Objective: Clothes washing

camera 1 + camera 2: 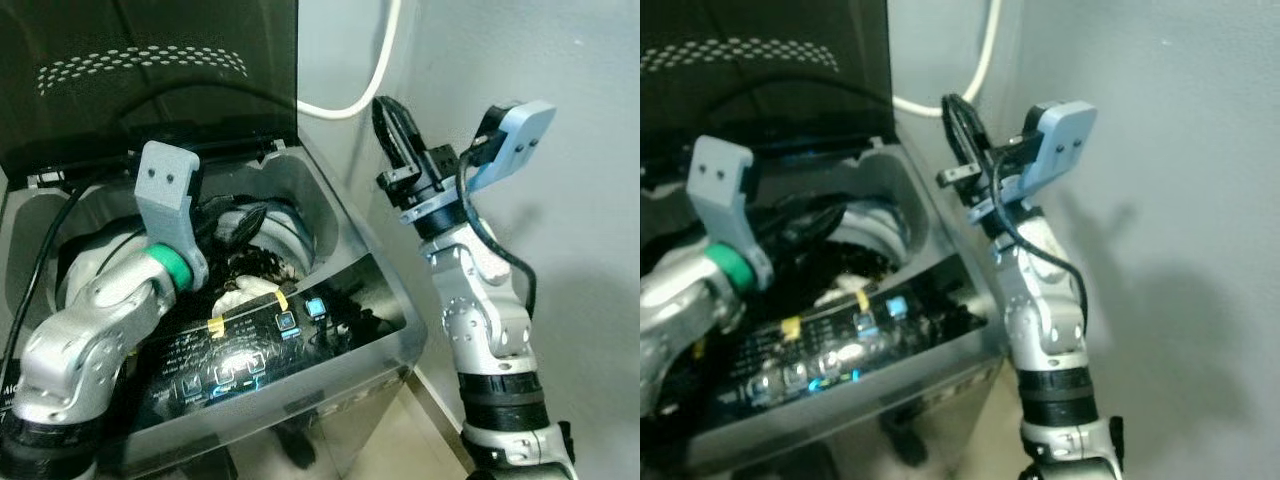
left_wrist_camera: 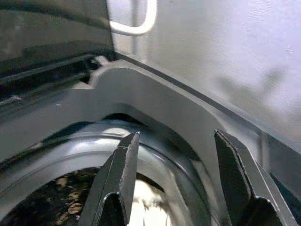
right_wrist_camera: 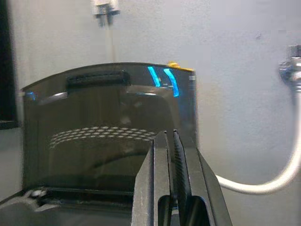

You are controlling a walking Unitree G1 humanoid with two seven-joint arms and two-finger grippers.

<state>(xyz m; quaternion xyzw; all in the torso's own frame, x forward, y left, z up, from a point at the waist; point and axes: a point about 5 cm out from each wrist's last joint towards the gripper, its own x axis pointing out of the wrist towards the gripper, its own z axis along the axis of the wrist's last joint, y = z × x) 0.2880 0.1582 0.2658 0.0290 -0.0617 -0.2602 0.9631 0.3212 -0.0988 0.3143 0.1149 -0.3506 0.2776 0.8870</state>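
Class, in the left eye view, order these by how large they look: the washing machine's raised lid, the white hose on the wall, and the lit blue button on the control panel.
1. Raised lid: largest.
2. White hose.
3. Lit blue button: smallest.

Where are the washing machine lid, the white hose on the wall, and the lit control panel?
washing machine lid [image 3: 108,136], right wrist view, middle of the raised dark lid.
white hose [image 1: 372,75], left eye view, the curve against the wall.
control panel [image 1: 250,350], left eye view, glossy front strip near the lit buttons.
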